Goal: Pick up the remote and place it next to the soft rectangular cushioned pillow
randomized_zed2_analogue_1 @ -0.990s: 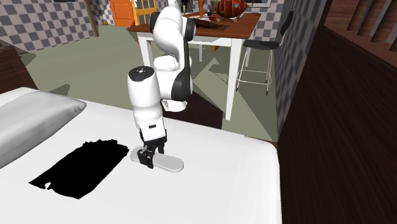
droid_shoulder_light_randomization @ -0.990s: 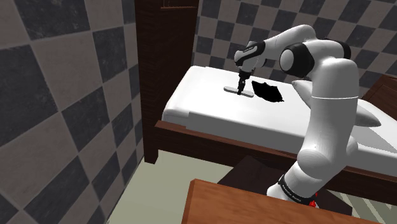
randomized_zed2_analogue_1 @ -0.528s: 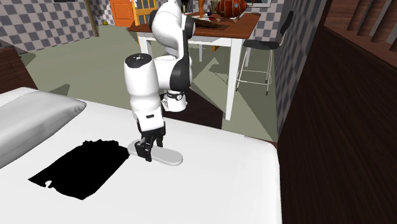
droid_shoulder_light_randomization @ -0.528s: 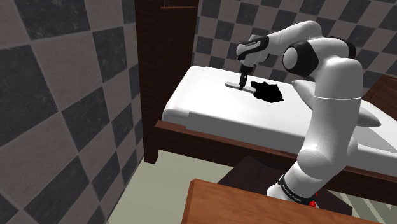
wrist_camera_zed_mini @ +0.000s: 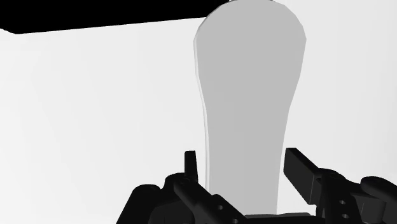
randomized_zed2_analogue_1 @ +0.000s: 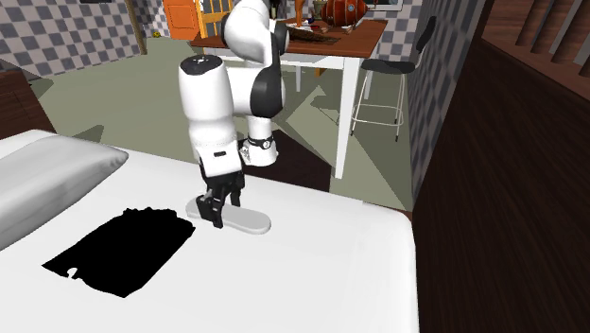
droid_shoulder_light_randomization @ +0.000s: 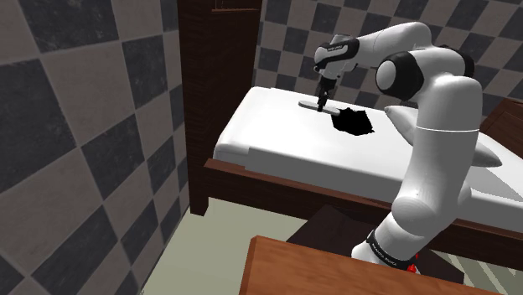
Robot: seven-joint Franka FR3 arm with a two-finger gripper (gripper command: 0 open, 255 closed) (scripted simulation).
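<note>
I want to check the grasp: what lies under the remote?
Under the remote is the white bed. The strip directly beneath it is covered, so contact cannot be judged. The gripper clasps the remote's middle.

A white bed [droid_shoulder_light_randomization: 277,147] in a dark wooden frame [droid_shoulder_light_randomization: 220,50] stands against a grey checkered wall [droid_shoulder_light_randomization: 84,126]. A ragged black patch [randomized_zed2_analogue_1: 118,248] lies on it. Far off stands a wooden table [randomized_zed2_analogue_1: 355,38], a black chair [randomized_zed2_analogue_1: 383,64] on its right.

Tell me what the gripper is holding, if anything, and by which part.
The gripper holds the pale grey remote, its fingers clasped across the narrower middle; an end sticks out on each side of them.
</note>
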